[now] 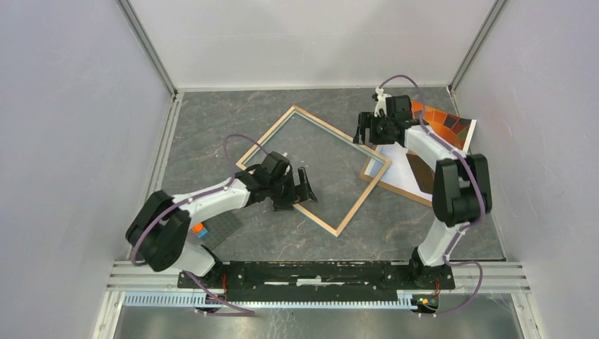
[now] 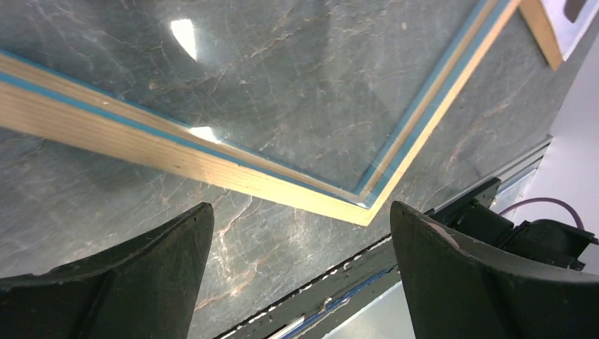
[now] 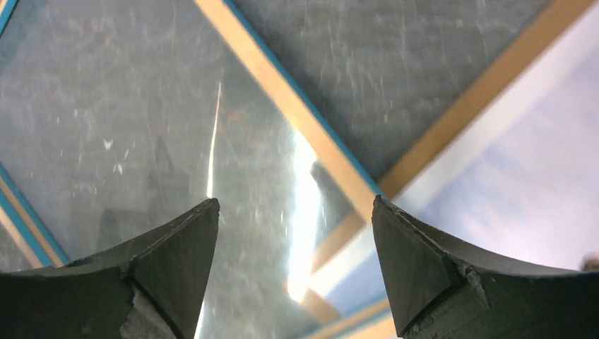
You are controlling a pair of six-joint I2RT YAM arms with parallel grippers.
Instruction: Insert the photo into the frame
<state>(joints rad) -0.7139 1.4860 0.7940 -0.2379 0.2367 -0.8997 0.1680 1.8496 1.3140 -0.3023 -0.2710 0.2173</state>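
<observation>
Top external view places the photo (image 1: 443, 121) at the frame's (image 1: 266, 135) right corner, well apart from the left gripper (image 2: 300, 208). Wrist views add detail: it and the right gripper (image 3: 293, 201) are both spread wide, empty.

- Grey marbled desk (image 1: 212, 127).
- The frame (image 1: 362, 200) lies flat mid-desk, turned cornerwise.
- The photo (image 1: 441, 121) lies by the far right corner.
- Dark mat (image 1: 224, 226) at the near left.
</observation>
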